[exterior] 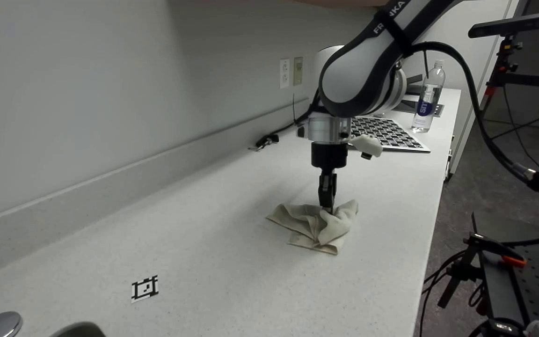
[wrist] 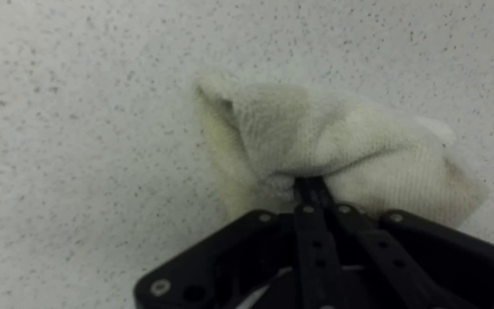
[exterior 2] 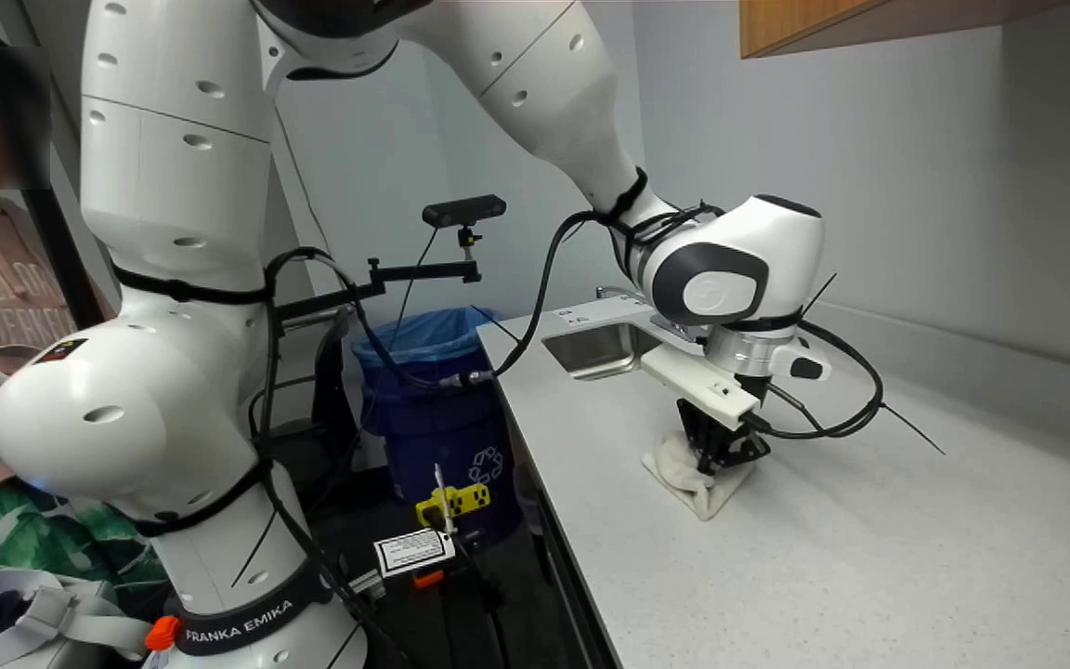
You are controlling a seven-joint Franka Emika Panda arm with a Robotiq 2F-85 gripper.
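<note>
My gripper [wrist: 313, 178] points straight down, its dark fingers [wrist: 308, 193] drawn together side by side. A cream cloth [exterior: 304, 222] lies crumpled under it on the white counter [exterior: 232, 196]. The fingertips are sunk into a crease of the cloth, and a bulging fold hides their very ends. Whether any fabric is pinched between the tips cannot be seen. In the wrist view the cloth [wrist: 285, 124] spreads ahead and to the right of the fingers, with brownish stains near its right corner. Both exterior views show the gripper touching the cloth.
A water bottle [exterior: 426, 103] and a black-and-white patterned board [exterior: 386, 133] stand behind the arm. A printed marker [exterior: 144, 289] lies on the counter. Elsewhere are a sink [exterior 2: 602, 348], a blue bin [exterior 2: 433, 400], and a person [exterior 2: 6, 325] beside the robot's base.
</note>
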